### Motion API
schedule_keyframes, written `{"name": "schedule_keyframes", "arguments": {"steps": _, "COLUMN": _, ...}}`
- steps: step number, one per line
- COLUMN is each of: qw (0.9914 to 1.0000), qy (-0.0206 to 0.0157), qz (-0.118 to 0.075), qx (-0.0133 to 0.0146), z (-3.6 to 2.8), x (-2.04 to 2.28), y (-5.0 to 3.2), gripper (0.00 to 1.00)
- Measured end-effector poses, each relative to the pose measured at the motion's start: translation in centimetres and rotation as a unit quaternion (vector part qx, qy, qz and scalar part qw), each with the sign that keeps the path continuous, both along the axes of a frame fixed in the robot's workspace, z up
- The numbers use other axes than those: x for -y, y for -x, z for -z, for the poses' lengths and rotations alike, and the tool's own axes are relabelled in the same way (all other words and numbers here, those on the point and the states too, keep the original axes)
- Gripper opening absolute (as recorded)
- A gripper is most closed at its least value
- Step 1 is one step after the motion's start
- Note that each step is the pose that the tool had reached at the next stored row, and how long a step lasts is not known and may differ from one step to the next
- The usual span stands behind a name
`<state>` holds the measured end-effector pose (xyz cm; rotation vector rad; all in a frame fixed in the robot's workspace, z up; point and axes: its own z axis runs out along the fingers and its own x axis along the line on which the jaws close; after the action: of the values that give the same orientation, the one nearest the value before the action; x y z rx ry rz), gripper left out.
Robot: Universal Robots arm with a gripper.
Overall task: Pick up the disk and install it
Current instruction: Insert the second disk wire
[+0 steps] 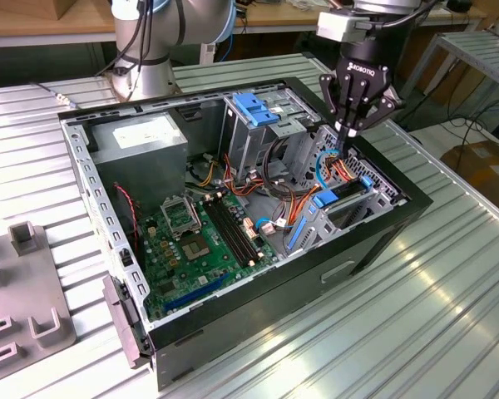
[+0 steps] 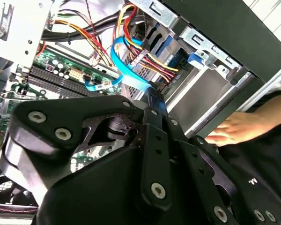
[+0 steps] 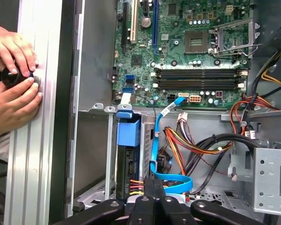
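Gripper (image 1: pixel 352 131), fingers drawn together and apparently holding nothing, points straight down from the upper right of the exterior view into the computer case (image 1: pixel 382 237). Below it the disk (image 3: pixel 128 154) seems seated edge-on in its bay. Cables (image 3: pixel 178 145) crowd close by; the fingers could snag them.

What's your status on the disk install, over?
Gripper at the top of the case, fingers shut and empty. Disk seated in its bay, blue tab up. Blue data cable and power wires by the fingertips; person's hands at table edge.
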<state>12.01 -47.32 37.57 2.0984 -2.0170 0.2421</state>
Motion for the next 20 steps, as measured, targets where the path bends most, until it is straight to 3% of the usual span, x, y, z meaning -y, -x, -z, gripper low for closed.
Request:
{"name": "schedule_keyframes", "arguments": {"steps": 4, "qw": 0.99996, "qy": 0.0087, "qz": 0.0, "qx": 0.0, "z": 0.13, "x": -0.09, "y": 0.0, "gripper": 0.11}}
{"name": "schedule_keyframes", "arguments": {"steps": 7, "qw": 0.99981, "qy": 0.0197, "qz": 0.0, "qx": 0.0, "z": 0.36, "x": -0.27, "y": 0.0, "gripper": 0.24}}
{"name": "schedule_keyframes", "arguments": {"steps": 9, "qw": 0.99969, "qy": 0.025, "qz": 0.0, "qx": 0.0, "z": 0.47, "x": -0.34, "y": 0.0, "gripper": 0.24}}
{"name": "schedule_keyframes", "arguments": {"steps": 13, "qw": 0.99924, "qy": 0.039, "qz": 0.0, "qx": 0.0001, "z": 0.67, "x": -0.36, "y": 0.0, "gripper": 0.23}}
{"name": "schedule_keyframes", "arguments": {"steps": 14, "qw": 0.99904, "qy": 0.0437, "qz": 0.0, "qx": 0.0001, "z": 0.75, "x": -0.35, "y": 0.0, "gripper": 0.16}}
{"name": "schedule_keyframes", "arguments": {"steps": 17, "qw": 0.99833, "qy": 0.0578, "qz": 0.0, "qx": 0.0003, "z": 1.0, "x": -0.35, "y": 0.0, "gripper": 0.16}}
{"name": "schedule_keyframes", "arguments": {"steps": 18, "qw": 0.99823, "qy": 0.0594, "qz": 0.0, "qx": 0.0004, "z": 1.07, "x": -0.36, "y": 0.0, "gripper": 0.16}}
{"name": "schedule_keyframes", "arguments": {"steps": 20, "qw": 0.99827, "qy": 0.0587, "qz": 0.0, "qx": 0.0018, "z": 1.36, "x": -0.35, "y": 0.0, "gripper": 0.16}}
